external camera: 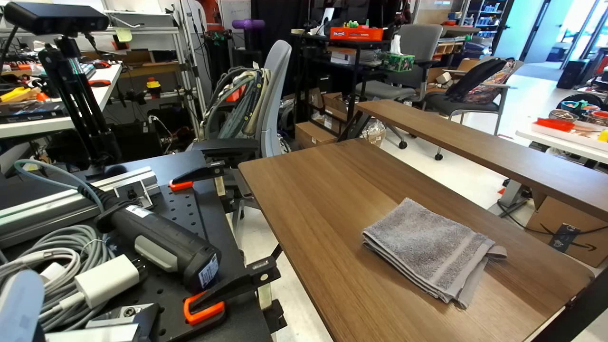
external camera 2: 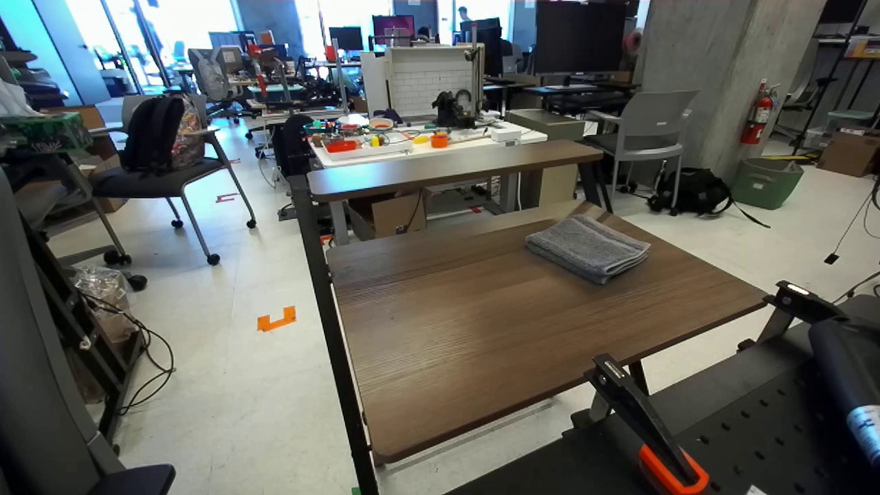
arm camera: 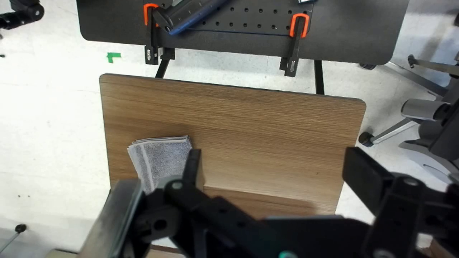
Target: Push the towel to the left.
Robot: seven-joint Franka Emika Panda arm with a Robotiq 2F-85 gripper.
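Lab: clamps (arm camera: 296, 43), tripod (external camera: 78, 95), monitors (external camera 2: 582, 38)

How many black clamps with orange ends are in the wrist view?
2: one black clamp with an orange end at left, another at right, both along the lower edge of the black tabletop; more may lie outside the picture.

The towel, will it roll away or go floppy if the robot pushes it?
The towel will likely go floppy and bunch up, since it looks soft, with loose layered edges. It probably won't roll, because it lies folded flat on the table.
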